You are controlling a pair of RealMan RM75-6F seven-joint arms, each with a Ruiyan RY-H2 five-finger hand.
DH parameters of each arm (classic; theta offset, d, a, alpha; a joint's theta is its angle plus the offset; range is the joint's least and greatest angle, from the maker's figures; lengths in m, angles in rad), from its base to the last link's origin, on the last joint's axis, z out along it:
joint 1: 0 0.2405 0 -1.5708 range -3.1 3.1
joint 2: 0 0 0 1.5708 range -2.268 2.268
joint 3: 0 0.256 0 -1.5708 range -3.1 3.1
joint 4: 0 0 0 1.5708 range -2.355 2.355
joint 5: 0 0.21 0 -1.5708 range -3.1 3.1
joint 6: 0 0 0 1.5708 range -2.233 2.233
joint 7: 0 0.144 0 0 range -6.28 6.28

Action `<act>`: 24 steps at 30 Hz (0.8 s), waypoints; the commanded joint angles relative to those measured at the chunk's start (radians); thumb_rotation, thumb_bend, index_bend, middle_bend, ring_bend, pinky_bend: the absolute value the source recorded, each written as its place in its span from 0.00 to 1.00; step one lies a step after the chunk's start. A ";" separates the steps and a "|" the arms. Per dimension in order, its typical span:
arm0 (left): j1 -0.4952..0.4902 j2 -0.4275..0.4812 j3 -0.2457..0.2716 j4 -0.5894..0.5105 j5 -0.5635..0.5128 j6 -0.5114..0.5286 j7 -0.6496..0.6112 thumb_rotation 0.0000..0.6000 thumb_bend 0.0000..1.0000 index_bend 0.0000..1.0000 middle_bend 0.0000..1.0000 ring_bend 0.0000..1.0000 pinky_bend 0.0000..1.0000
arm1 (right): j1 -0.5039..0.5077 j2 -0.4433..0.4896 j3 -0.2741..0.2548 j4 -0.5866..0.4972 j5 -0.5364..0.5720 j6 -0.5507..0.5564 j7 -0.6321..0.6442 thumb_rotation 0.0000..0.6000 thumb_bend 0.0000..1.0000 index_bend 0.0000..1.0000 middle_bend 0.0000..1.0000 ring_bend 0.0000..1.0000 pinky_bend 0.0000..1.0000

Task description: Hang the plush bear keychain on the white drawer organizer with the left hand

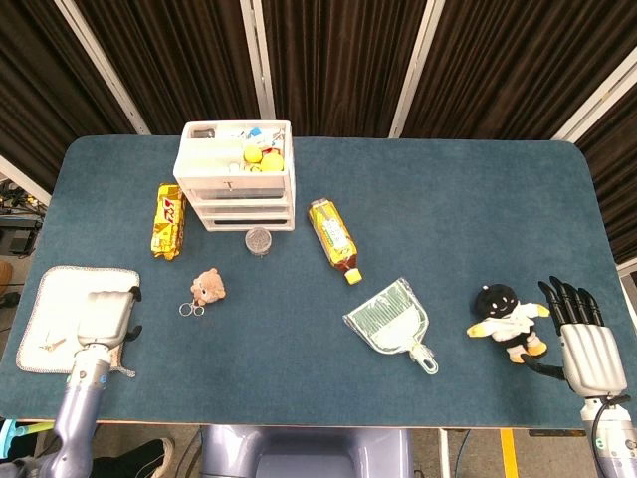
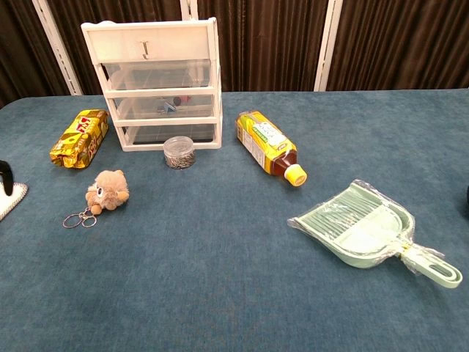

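The plush bear keychain (image 1: pixel 208 287) lies on the blue table, its metal rings (image 1: pixel 191 309) at its lower left; the chest view shows the bear (image 2: pixel 108 189) too. The white drawer organizer (image 1: pixel 237 174) stands behind it, with a small hook (image 2: pixel 145 50) on its top front. My left hand (image 1: pixel 107 314) hovers at the right edge of a white cloth (image 1: pixel 55 309), well to the left of the bear and holding nothing. Only its pale back and two dark fingertips show; a dark fingertip (image 2: pixel 4 176) pokes into the chest view's left edge. My right hand (image 1: pixel 585 334) is open at the table's right edge.
A yellow snack pack (image 1: pixel 168 220) lies left of the organizer and a small round jar (image 1: pixel 259 240) in front of it. A tea bottle (image 1: pixel 333 237), a green dustpan (image 1: pixel 391 324) and a black plush doll (image 1: pixel 508 319) lie further right.
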 commanded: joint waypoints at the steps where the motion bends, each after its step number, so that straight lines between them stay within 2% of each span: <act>1: -0.036 -0.058 -0.025 0.045 -0.039 -0.017 0.028 1.00 0.24 0.40 0.94 0.87 0.76 | 0.000 0.000 0.000 0.000 -0.002 0.000 0.002 1.00 0.05 0.02 0.00 0.00 0.00; 10: -0.099 -0.175 -0.050 0.120 -0.107 -0.036 0.075 1.00 0.25 0.41 0.94 0.87 0.76 | 0.000 0.003 0.000 0.000 0.000 -0.001 0.013 1.00 0.05 0.02 0.00 0.00 0.00; 24: -0.136 -0.235 -0.043 0.168 -0.137 -0.041 0.091 1.00 0.27 0.43 0.94 0.87 0.76 | 0.000 0.004 -0.004 -0.003 -0.010 0.002 0.016 1.00 0.05 0.02 0.00 0.00 0.00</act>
